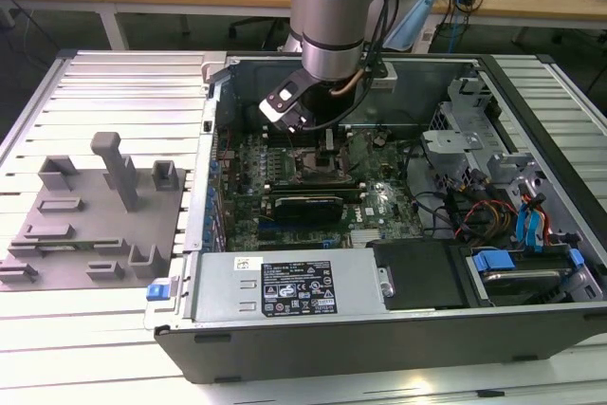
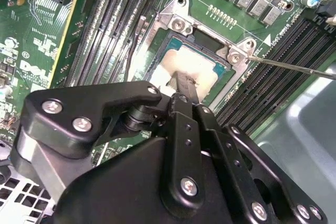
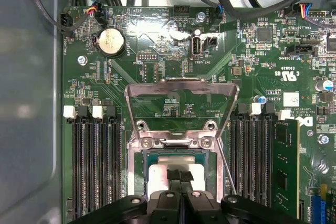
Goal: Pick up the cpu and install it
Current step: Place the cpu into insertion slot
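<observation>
Closest to the lens, one black claw [image 3: 179,174], its two fingers pinched together with no gap, has its tips down on the single silver cpu [image 3: 157,176], which lies in the one open socket [image 3: 178,141] on the green board [image 3: 157,51].

Black pincer [image 2: 185,81], tip over pale cpu [image 2: 197,61] in metal-framed socket [image 2: 178,23]; green motherboard [image 2: 47,51], dark memory slots [image 2: 107,22]
</observation>
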### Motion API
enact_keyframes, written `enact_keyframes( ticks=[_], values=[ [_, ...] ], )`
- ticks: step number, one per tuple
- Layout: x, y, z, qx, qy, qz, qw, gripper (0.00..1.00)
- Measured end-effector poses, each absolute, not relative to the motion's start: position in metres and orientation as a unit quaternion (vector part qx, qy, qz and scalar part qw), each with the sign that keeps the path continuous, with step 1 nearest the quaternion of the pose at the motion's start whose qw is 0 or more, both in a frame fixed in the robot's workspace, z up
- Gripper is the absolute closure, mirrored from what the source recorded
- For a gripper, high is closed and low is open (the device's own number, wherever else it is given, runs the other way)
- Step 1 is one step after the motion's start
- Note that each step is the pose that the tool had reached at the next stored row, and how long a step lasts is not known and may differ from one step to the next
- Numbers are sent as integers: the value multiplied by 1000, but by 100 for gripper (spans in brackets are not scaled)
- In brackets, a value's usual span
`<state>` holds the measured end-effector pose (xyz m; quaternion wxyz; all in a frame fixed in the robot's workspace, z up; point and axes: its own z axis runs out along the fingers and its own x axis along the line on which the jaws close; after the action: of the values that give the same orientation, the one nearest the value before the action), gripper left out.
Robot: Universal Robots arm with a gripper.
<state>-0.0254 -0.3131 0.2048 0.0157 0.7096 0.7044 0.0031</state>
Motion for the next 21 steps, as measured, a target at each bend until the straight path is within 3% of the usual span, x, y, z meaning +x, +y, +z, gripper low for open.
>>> enact_keyframes(
  ticks=[21],
  values=[
    [-25,-313,257,710,704,2,16,89]
  ],
)
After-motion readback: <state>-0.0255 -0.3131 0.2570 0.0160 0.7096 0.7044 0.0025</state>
